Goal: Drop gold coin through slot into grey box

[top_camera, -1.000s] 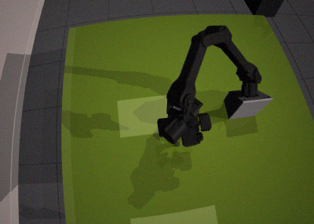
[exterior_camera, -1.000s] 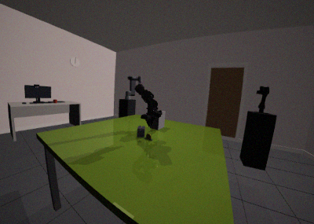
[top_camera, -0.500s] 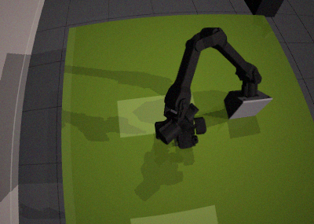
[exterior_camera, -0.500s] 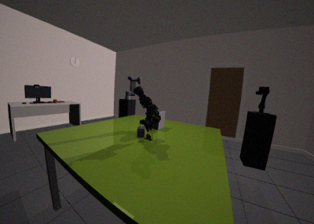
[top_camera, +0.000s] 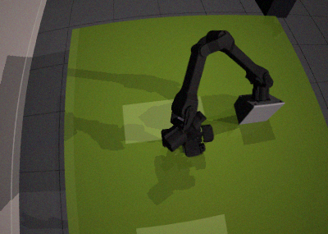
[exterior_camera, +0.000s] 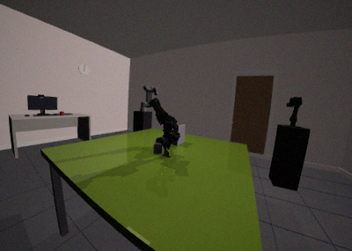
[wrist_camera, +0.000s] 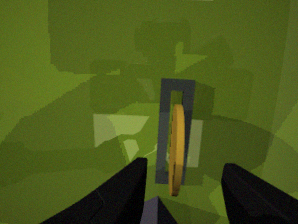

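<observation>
Coin (wrist_camera: 176, 149) is standing edge-on in its holder (wrist_camera: 164, 129) at twelve o'clock from us; our gripper (wrist_camera: 182, 185) is hovering part-closed, holding nothing.

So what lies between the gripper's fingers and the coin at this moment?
The top of the grey box and some green table, in the wrist view. The coin stands in its holder ahead of the partly open, empty gripper.

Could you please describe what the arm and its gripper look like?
The arm is matte black throughout, built of slim rounded links with bulkier cylindrical joints. The gripper has two dark, tapering fingers with smooth surfaces. No cables or markings are visible.
</observation>
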